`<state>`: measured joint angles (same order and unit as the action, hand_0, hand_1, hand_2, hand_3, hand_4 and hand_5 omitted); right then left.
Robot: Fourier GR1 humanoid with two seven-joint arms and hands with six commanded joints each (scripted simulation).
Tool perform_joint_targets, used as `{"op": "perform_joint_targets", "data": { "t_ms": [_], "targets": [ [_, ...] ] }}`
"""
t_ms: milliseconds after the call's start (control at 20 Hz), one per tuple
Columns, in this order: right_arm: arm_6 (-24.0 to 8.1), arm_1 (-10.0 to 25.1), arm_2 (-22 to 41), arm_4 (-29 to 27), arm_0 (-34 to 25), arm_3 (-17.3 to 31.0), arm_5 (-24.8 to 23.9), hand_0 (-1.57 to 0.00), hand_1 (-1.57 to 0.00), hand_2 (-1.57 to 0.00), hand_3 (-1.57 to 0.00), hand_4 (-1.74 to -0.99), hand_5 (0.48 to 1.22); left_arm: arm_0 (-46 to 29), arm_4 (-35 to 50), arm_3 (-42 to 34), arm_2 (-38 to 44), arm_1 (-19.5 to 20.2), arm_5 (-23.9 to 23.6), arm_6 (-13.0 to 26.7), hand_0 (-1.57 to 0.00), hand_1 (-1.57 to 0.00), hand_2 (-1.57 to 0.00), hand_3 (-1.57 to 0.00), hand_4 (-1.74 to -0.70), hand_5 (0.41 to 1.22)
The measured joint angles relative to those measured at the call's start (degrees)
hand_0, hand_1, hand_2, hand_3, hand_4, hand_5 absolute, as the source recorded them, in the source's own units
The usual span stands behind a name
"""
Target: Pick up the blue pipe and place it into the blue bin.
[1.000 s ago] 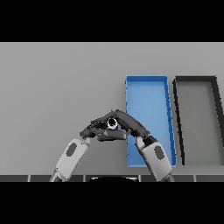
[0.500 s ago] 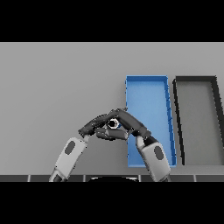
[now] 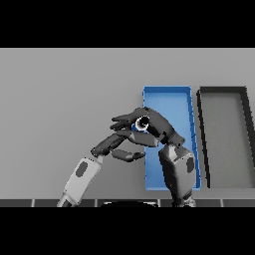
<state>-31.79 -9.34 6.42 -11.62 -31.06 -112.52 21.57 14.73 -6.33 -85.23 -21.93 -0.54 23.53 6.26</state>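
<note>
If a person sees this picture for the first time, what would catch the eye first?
Most striking are the two dark hands meeting mid-table: the right hand curled round the blue pipe, the left hand just beneath it. Next comes the bright blue bin directly right of them, with a black bin beside it.

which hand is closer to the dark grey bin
Right. The right hand is over the left edge of the blue bin, curled round the blue pipe, with that bin between it and the dark grey bin. The left hand lies further left, over bare table.
</note>
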Motion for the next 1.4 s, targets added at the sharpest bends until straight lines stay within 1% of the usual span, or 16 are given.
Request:
{"op": "perform_joint_targets", "data": {
  "t_ms": [100,150,250,300,350,400,500,550,600,700,800,850,950,1100,1300,1400],
  "targets": [
    [-2.6,1.6,-4.2,-5.0,-5.5,-0.3,-2.6,-1.57,-1.57,-1.57,-1.57,-1.497,1.221,-0.8,0.0,-0.9,-0.5,-0.1,-0.1,-0.1,0.0,0.0,0.0,0.0,-0.95,0.474],
    [-2.6,3.9,-7.0,-6.3,-8.8,0.8,-4.5,-1.57,-1.57,-1.57,-1.57,-1.497,1.221,-0.8,0.2,-1.3,-0.2,0.4,0.1,-0.6,0.0,0.0,0.0,0.0,-0.95,0.473],
    [-2.0,5.8,-11.8,-5.3,-14.5,3.0,-7.7,-1.57,-1.57,-1.57,-1.57,-1.498,1.221,-0.8,-0.2,-1.4,-0.4,0.5,0.2,-0.6,0.0,0.0,0.0,0.0,-0.95,0.468],
    [-1.9,7.4,-14.0,-4.7,-16.0,3.7,-8.6,-1.57,-1.57,-1.57,-1.57,-1.498,1.221,-0.4,-0.3,-1.6,-0.3,0.6,0.0,-0.5,0.0,0.0,0.0,0.0,-0.95,0.466],
    [-2.1,8.7,-15.2,-4.0,-15.6,3.4,-8.3,-1.57,-1.57,-1.57,-1.57,-1.498,1.221,-1.4,0.0,-2.2,-0.6,1.0,0.5,-1.5,0.0,0.0,0.0,0.0,-0.95,0.466],
    [-2.1,9.9,-16.8,-3.3,-15.9,4.8,-7.5,-1.57,-1.57,-1.57,-1.57,-1.498,1.221,-1.6,0.3,-2.7,-0.2,1.6,0.6,-1.5,0.0,0.0,0.0,0.0,-0.95,0.468],
    [-2.2,11.4,-19.2,-0.1,-15.3,5.8,-8.5,-1.57,-1.57,-1.57,-1.57,-1.498,1.221,-1.9,0.2,-3.0,0.2,2.1,0.3,-0.8,0.0,0.0,0.0,0.0,-0.95,0.472],
    [-1.9,12.1,-20.8,1.0,-14.4,7.0,-8.4,-1.57,-1.57,-1.57,-1.57,-1.499,1.221,-1.8,0.3,-3.4,0.0,1.6,0.1,-0.2,0.0,0.0,0.0,0.0,-0.95,0.474],
    [-3.1,12.6,-22.2,1.0,-13.9,7.3,-8.7,-1.57,-1.57,-1.57,-1.57,-1.499,1.221,-1.9,0.5,-3.4,0.2,1.9,0.3,0.0,0.0,0.0,0.0,0.0,-0.95,0.474],
    [-3.1,13.4,-24.3,2.4,-10.6,8.0,-7.7,-1.57,-1.57,-1.57,-1.57,-1.499,1.221,-2.0,0.3,-3.0,0.3,2.0,0.2,-0.6,0.0,0.0,0.0,0.0,-0.95,0.47],
    [-3.1,13.4,-24.6,4.2,-7.2,8.6,-7.0,-1.57,-1.57,-1.57,-1.57,-1.499,1.221,-1.2,0.0,-2.5,0.6,1.6,-0.4,-0.2,0.0,0.0,0.0,0.0,-0.94,0.465],
    [-3.1,13.4,-24.4,5.3,-4.9,9.1,-7.5,-1.57,-1.57,-1.57,-1.57,-1.499,1.221,-1.4,-0.1,-2.6,0.4,1.7,-0.3,-1.4,0.0,0.0,0.0,0.0,-0.94,0.463],
    [-3.1,13.3,-24.4,7.4,-2.0,10.2,-7.8,-1.57,-1.57,-1.57,-1.57,-1.5,1.221,-0.7,-0.2,-1.8,0.8,1.8,-0.3,-0.6,0.0,0.0,0.0,0.0,-0.94,0.46],
    [-3.1,13.2,-23.5,9.7,4.9,10.4,-8.3,-1.57,-1.57,-1.57,-1.57,-1.5,1.221,-1.4,-0.3,-3.0,0.5,2.4,-0.3,-2.5,0.0,0.0,0.0,0.0,-0.93,0.462],
    [-3.1,12.7,-21.9,12.5,12.0,13.6,-13.0,-1.57,-1.57,-1.57,-1.57,-1.5,1.221,-0.9,-1.0,-2.4,0.6,2.3,-1.0,-2.3,0.0,0.0,0.0,0.0,-0.93,0.466],
    [-3.1,11.9,-19.9,13.5,15.1,14.5,-15.4,-1.57,-1.57,-1.57,-1.57,-1.498,1.221,-1.2,-1.6,-2.0,0.5,2.2,-1.4,-3.2,0.0,0.0,0.0,0.0,-0.93,0.47]
  ]
}}
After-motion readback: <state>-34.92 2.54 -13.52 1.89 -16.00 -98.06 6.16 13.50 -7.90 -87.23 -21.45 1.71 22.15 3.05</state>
